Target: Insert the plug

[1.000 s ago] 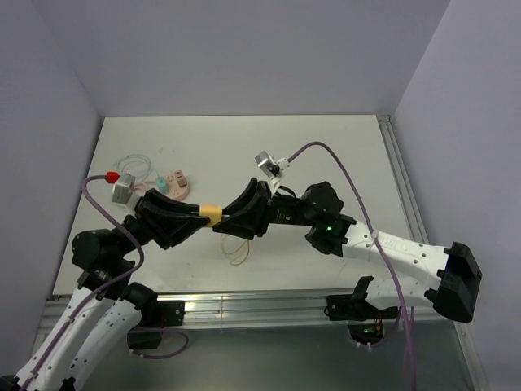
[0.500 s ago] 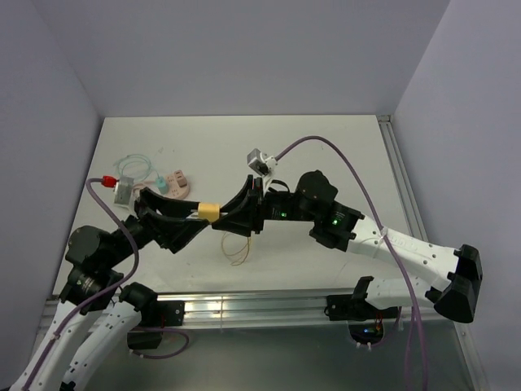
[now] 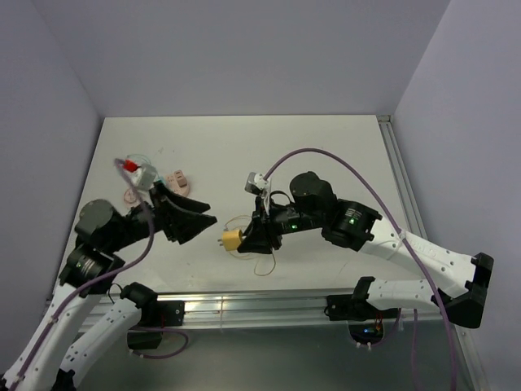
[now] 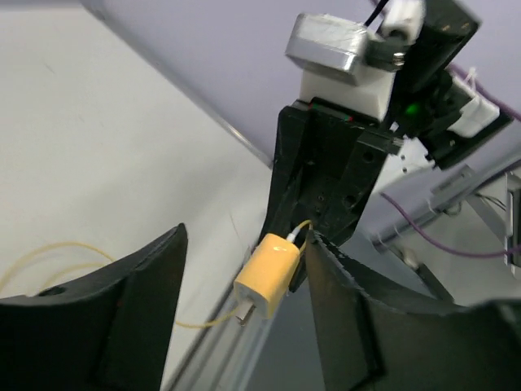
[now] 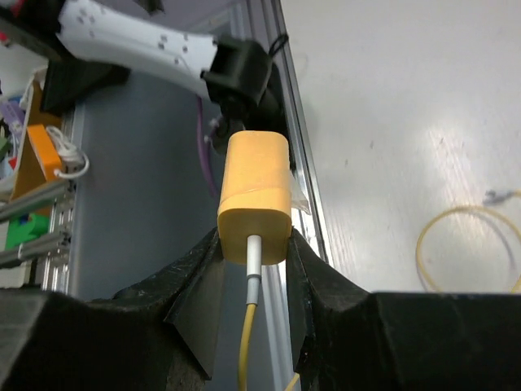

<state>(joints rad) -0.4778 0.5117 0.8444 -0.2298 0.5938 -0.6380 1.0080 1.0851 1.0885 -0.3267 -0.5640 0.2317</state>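
Lilac walls (image 3: 244,57) box in a white worktop (image 3: 326,147), and the action sits above its near edge, about midway along. Your right arm (image 3: 407,244) reaches in from the near right corner, and your left arm (image 3: 89,252) rises from the near left corner. The right tool (image 5: 254,240) is clamped on the plug (image 5: 256,191). It pinches only the cable end of the body, so most of the yellow block sticks out unsupported. The left tool (image 3: 202,228) stands spread and empty, just beside the plug. The pink power strip (image 3: 177,181) lies by the left edge at roughly mid-depth, well apart from the plug and just beyond the left wrist in the top view.

The step in hand looks like handing the plug over to the left tool. First bring your left tool to the plug. Later, turn the plug until its prongs (image 4: 242,310) face a socket squarely, then press along the plug's long axis. With so short a hold, any sideways load could pivot the plug between the fingers. Mind the yellow cable (image 5: 243,366): its loop lies on the worktop by the near edge, so leave it slack as you travel.
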